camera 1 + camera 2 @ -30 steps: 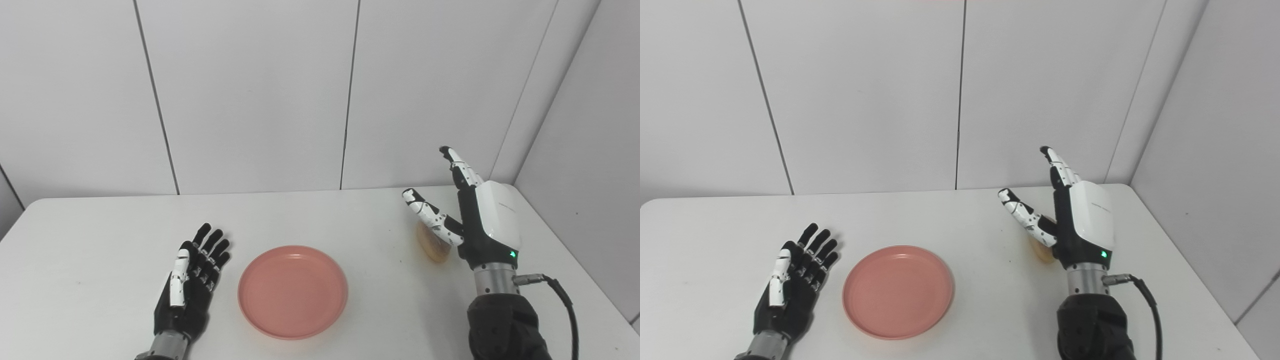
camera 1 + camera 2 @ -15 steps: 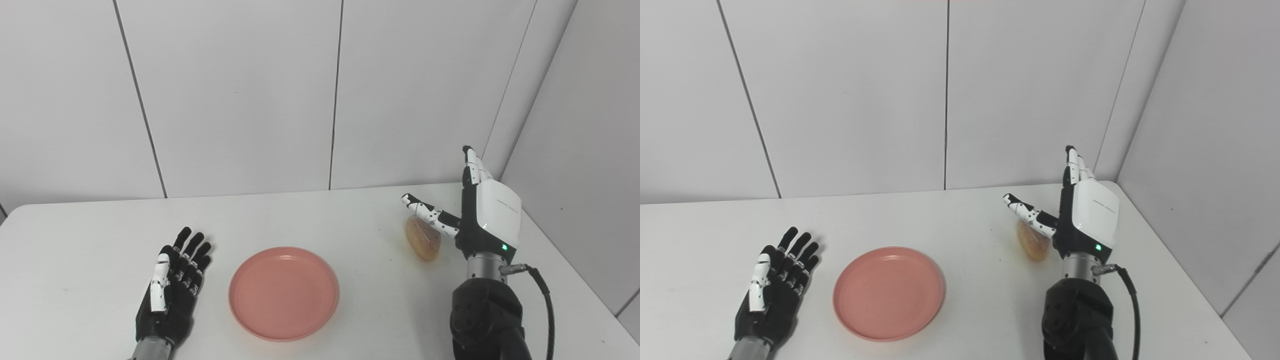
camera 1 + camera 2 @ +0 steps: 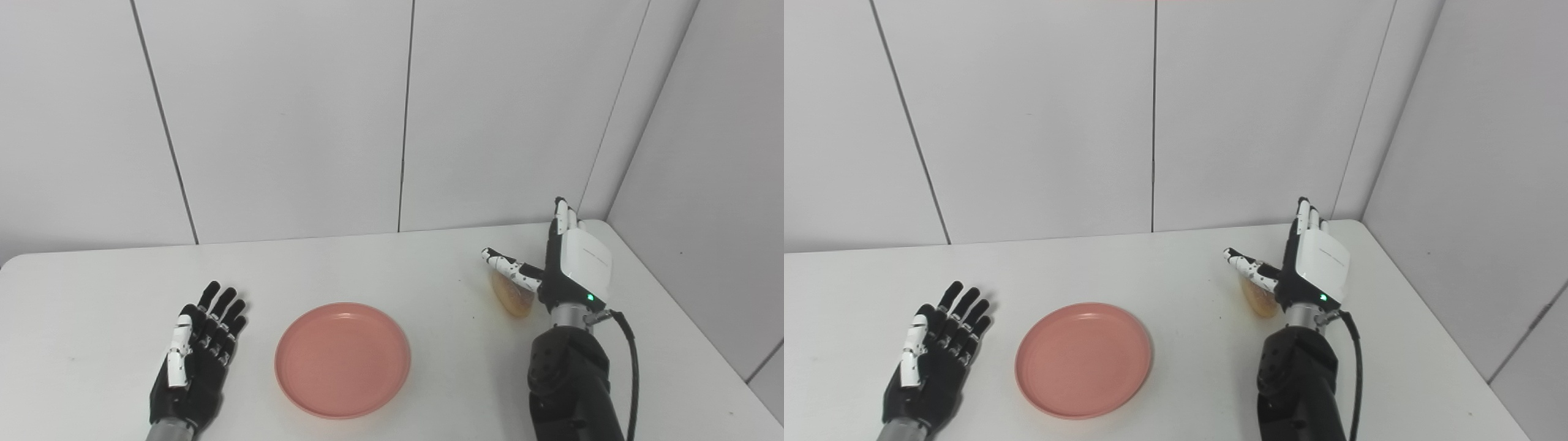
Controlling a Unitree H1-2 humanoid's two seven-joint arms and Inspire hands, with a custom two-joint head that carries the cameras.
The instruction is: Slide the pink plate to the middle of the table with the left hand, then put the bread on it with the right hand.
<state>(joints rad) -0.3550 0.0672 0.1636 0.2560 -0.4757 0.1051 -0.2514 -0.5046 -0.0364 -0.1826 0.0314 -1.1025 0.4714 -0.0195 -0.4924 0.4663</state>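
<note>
The small, oval, golden-brown piece of bread (image 3: 513, 295) is seen lying on the white table (image 3: 429, 269) at its right side, with its long axis running roughly away from the robot and slanting a little toward the near right. The right hand (image 3: 566, 263), white-backed with black fingers, is held edge-on above the table just to the right of the bread, with the fingers (image 3: 558, 211) extended straight and pointing toward the far wall, and the thumb (image 3: 507, 266) spread out to the left so that it crosses over the far end of the bread. The hand is spread wide and nothing is held in it; whether the thumb actually touches the bread cannot be told. The bread thus lies to the left of the palm and beneath the thumb, outside the open space between thumb and fingers, so a grasp is judged to call for the fingers to be lowered and curled across the short axis of the bread. The round, shallow pink plastic plate (image 3: 342, 359) is found near the middle of the table, well apart from the bread and to its left. The black left hand (image 3: 196, 355) is held above the table beside the plate's left edge, not touching it, with fingers spread and nothing held. The right hand is by far the nearer to the bread.
</note>
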